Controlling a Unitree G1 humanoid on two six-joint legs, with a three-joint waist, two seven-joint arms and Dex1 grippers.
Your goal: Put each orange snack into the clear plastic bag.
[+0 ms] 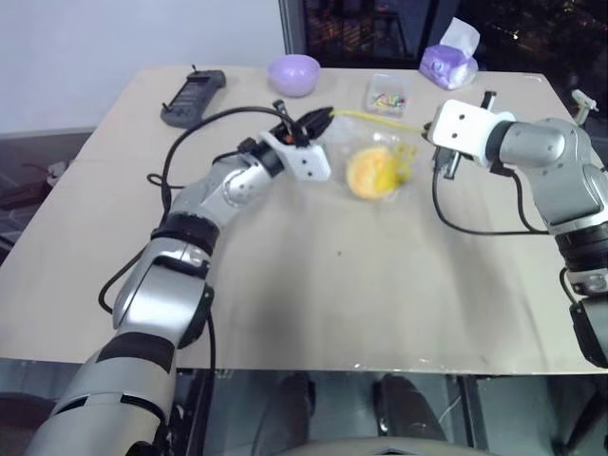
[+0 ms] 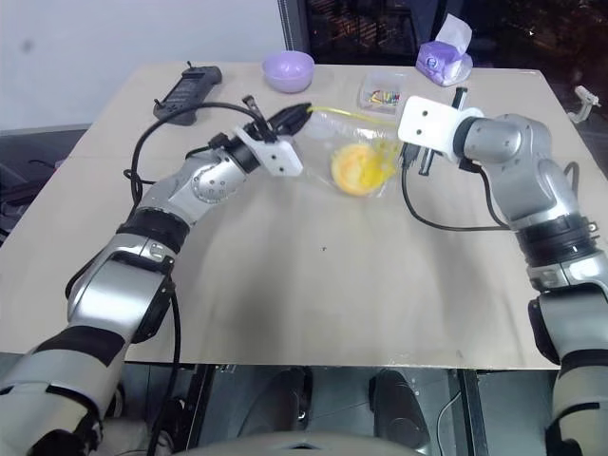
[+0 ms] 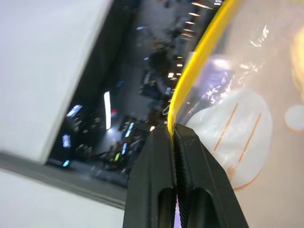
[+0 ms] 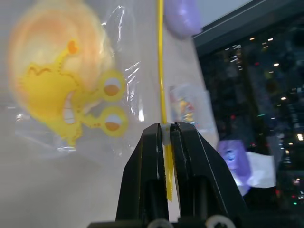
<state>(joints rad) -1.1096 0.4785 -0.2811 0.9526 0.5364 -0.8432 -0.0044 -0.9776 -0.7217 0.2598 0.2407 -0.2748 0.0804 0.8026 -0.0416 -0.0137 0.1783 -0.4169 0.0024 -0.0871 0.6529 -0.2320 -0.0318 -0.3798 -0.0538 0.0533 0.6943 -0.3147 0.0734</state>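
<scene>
The left gripper [image 3: 175, 137] is clamped on one end of the yellow strip [image 1: 375, 118] of the clear plastic bag [image 1: 380, 157]; the right gripper [image 4: 166, 135] is clamped on the opposite end. The bag hangs stretched between the two grippers, above the table [image 1: 313, 285]. The orange snack [image 1: 372, 173] sits inside the bag, below the strip and between both grippers. Beyond the grippers lie a small clear box [image 1: 386, 95] and a purple bowl [image 1: 294, 73].

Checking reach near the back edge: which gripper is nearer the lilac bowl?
Left. The left gripper, shut on the clear plastic bag's yellow strip, sits just in front of the lilac bowl; the right gripper, pinching the strip's other end, is farther off to the bowl's right.
</scene>
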